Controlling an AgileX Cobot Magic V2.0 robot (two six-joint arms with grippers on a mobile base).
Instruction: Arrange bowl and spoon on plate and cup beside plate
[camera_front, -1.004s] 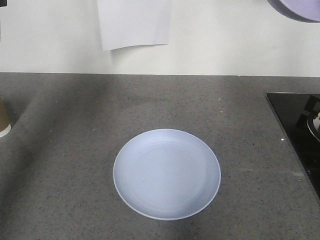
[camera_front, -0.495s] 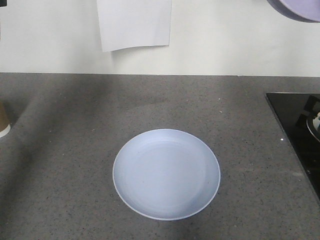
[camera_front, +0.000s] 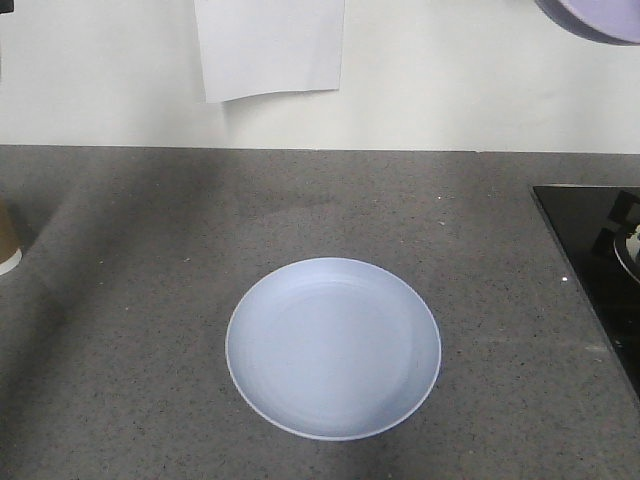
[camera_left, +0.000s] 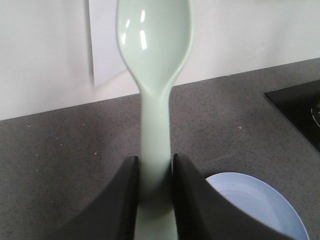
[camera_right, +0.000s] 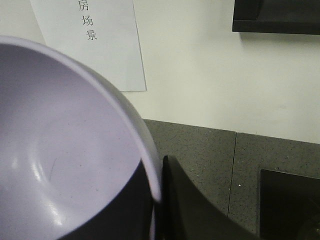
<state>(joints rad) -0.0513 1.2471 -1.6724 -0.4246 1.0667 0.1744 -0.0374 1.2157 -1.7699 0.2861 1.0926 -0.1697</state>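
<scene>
The pale blue plate (camera_front: 333, 348) lies on the grey counter in the front view, and its edge shows low right as the plate (camera_left: 260, 200) in the left wrist view. My left gripper (camera_left: 155, 165) is shut on the handle of the mint-white spoon (camera_left: 154, 45), whose scoop points up and away. My right gripper (camera_right: 156, 180) is shut on the rim of the lavender bowl (camera_right: 65, 150), held high; only a sliver of the bowl (camera_front: 595, 18) shows at the front view's top right. The brown cup (camera_front: 6, 240) stands at the far left edge.
A black glass cooktop (camera_front: 600, 260) occupies the counter's right side. A white sheet of paper (camera_front: 268, 45) hangs on the wall behind. A dark shelf or box (camera_right: 275, 17) is mounted on the wall at upper right in the right wrist view.
</scene>
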